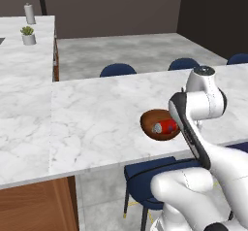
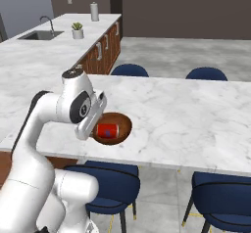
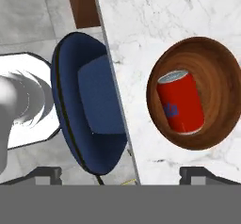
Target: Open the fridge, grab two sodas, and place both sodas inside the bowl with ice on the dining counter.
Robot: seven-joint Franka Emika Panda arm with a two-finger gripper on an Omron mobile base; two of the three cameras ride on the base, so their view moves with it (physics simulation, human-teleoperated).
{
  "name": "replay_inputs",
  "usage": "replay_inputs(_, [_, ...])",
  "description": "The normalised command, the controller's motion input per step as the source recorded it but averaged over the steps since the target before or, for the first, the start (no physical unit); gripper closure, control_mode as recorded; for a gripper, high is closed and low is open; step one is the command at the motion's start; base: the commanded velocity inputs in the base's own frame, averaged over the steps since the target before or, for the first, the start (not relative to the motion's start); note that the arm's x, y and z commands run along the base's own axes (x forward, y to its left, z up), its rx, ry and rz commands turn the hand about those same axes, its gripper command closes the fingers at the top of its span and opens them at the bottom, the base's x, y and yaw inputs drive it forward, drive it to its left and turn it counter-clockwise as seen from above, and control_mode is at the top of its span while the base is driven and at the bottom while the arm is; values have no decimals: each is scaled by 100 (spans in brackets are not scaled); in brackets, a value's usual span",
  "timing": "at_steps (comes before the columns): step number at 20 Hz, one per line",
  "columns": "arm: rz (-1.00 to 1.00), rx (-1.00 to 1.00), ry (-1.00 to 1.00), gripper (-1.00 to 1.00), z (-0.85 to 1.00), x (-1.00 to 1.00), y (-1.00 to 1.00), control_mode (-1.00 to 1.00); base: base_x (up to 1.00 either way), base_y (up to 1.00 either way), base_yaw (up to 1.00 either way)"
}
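Lying on its side inside the bowl [image 3: 197, 93], one soda [image 3: 180, 102] is seen just beyond the claw [image 3: 120, 175], which is held wide open and empty above the bench [image 3: 155, 11] edge.

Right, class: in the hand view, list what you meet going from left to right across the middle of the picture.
Dark blue chair → edge of the marble dining counter → wooden bowl, with a red soda can lying inside it.

Bare dining counter [image 2: 196, 114] around bowl [image 3: 221, 68]; soda can [image 3: 180, 101] fills bowl middle.
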Motion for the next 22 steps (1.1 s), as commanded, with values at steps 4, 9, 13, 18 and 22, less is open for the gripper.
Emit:
replay_inputs(4, [-12,-1,-29,-100,45,-88,-14,-100,0,0,0])
replay_inputs(9, [-10,-4,-36,-100,58,-53,-12,-100,0,0,0])
replay_inputs(13, [-10,-3,-36,-100,62,-31,-4,-100,0,0,0])
replay_inputs(18, [-5,0,-31,-100,62,-31,0,-100,0,0,0])
replay_inputs(22, [-6,3,-29,-100,34,-49,0,-100,0,0,0])
